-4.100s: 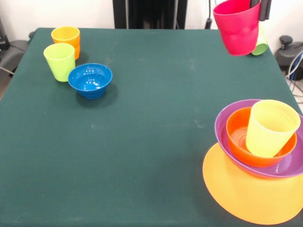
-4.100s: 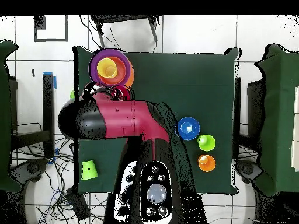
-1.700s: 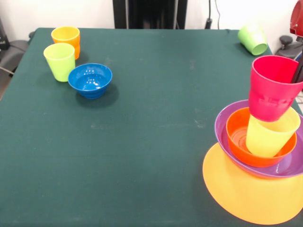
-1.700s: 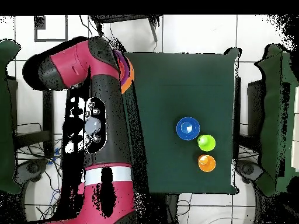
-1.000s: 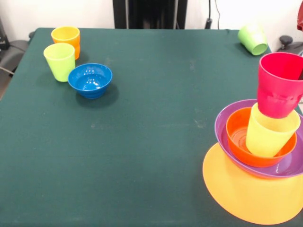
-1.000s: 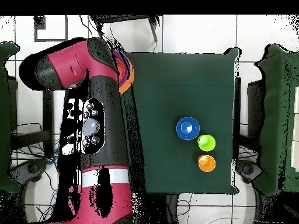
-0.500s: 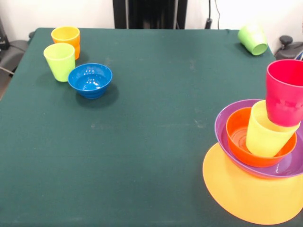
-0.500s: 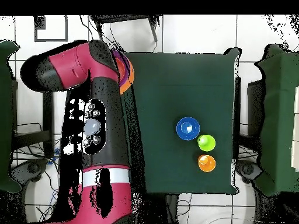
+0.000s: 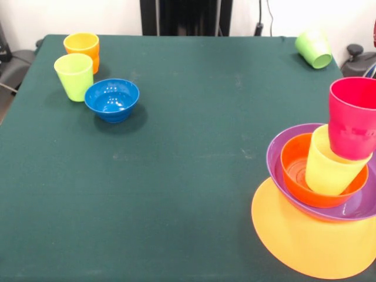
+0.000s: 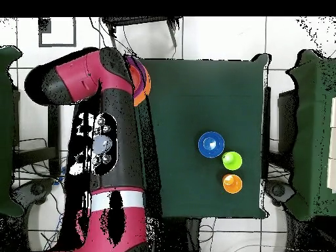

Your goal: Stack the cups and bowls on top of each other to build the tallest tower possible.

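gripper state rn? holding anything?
Gripper: holding the red cup. The arm covers the tower in the overhead view; the red cup hangs above the yellow cup.

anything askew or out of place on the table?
Two things. The green cup lies on its side at the table's far right corner in the front view. The red cup hangs off-centre above the yellow cup, which tilts inside the red-orange bowl.

Cups: five, namely orange, lime, green, yellow, red. Bowls: three, namely blue, red-orange, purple. Plate: orange-yellow.
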